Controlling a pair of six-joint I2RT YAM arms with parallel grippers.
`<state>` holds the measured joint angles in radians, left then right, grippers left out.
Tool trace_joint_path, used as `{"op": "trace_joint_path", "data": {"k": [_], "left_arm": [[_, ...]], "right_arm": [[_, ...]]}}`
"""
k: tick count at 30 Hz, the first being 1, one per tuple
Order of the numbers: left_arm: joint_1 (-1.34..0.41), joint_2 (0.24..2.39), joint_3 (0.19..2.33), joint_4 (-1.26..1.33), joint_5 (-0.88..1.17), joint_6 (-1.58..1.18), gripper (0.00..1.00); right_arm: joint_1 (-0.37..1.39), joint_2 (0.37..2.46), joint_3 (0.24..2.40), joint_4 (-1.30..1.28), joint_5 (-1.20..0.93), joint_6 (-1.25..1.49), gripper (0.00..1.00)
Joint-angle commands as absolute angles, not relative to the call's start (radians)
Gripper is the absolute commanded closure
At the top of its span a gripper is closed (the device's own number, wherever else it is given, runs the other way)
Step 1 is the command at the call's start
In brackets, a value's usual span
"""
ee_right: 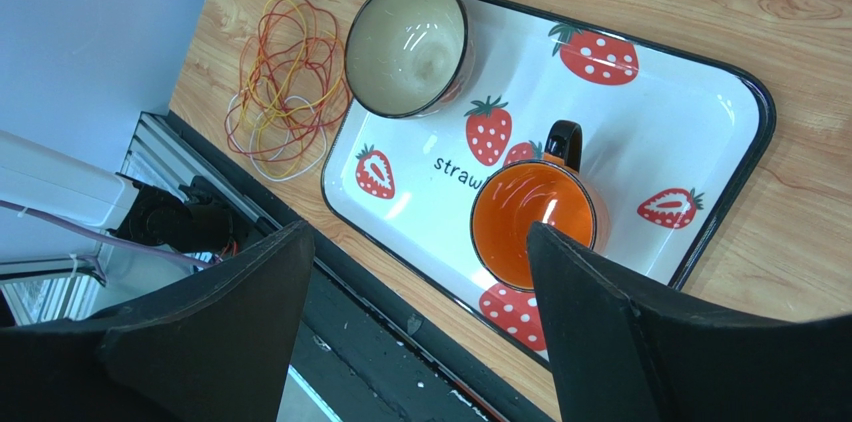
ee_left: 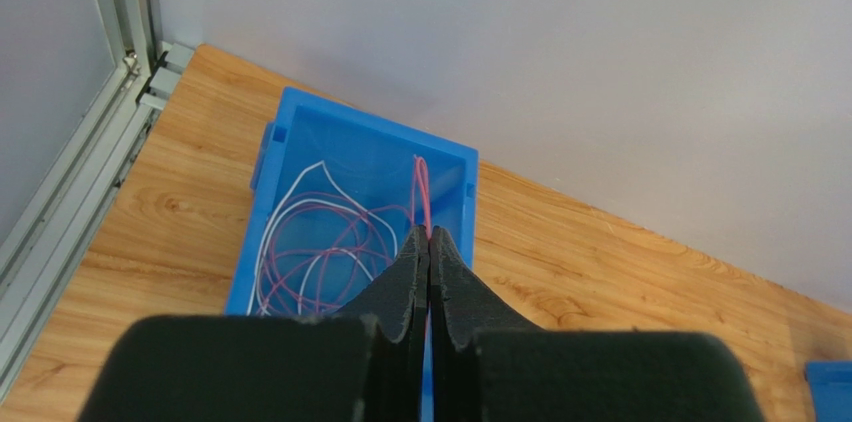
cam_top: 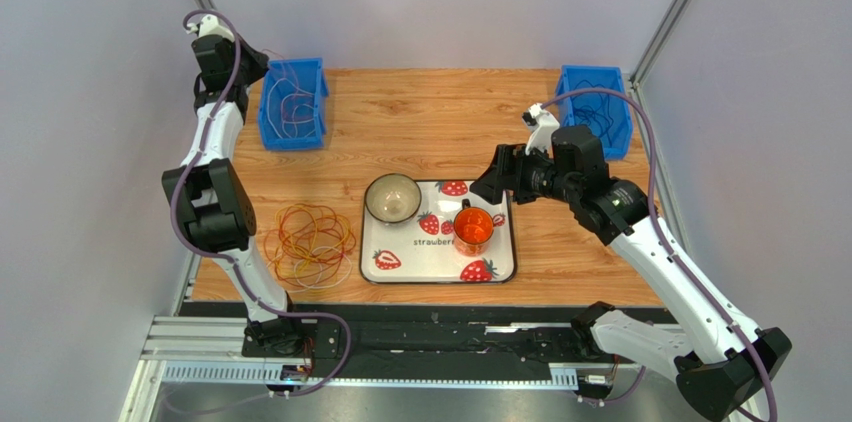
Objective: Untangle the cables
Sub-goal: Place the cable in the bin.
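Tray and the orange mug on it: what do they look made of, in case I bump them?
Tray: probably melamine or enamelled metal. It is glossy white with printed strawberries and a thin dark rim; the look does not settle which.
Orange mug: likely glazed ceramic or enamel. The inside is shiny with bright light streaks, and the handle is dark.

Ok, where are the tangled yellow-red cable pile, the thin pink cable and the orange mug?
Tangled yellow-red cable pile (cam_top: 308, 242): top view, its middle.
Thin pink cable (ee_left: 422, 190): left wrist view, straight stretch.
Orange mug (ee_right: 530, 227): right wrist view, inner wall.
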<state>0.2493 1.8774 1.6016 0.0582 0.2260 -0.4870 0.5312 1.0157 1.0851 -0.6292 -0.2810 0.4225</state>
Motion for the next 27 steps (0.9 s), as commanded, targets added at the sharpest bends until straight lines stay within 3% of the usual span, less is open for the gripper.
{"op": "trace_joint_path", "data": {"k": [1, 4, 6, 17, 27], "left_arm": [[0.245, 1.891, 1.678, 0.025, 0.250, -0.474, 0.82], [0.241, 1.904, 1.724, -0.060, 0.262, -0.463, 0.28], [0.233, 1.879, 1.712, -0.054, 0.221, -0.459, 0.20], [0.215, 1.776, 1.713, -0.170, 0.091, -0.414, 0.20], [0.178, 1.430, 1.357, -0.250, -0.054, -0.440, 0.22]], "right_arm": [[0.531, 1.015, 1.085, -0.583, -0.296, 0.431, 0.18], [0.531, 1.017, 1.086, -0.587, -0.296, 0.433, 0.18], [0.529, 1.014, 1.088, -0.589, -0.296, 0.430, 0.18], [0.529, 1.003, 1.089, -0.586, -0.305, 0.434, 0.18], [0.534, 0.986, 1.074, -0.571, -0.334, 0.453, 0.18]]}}
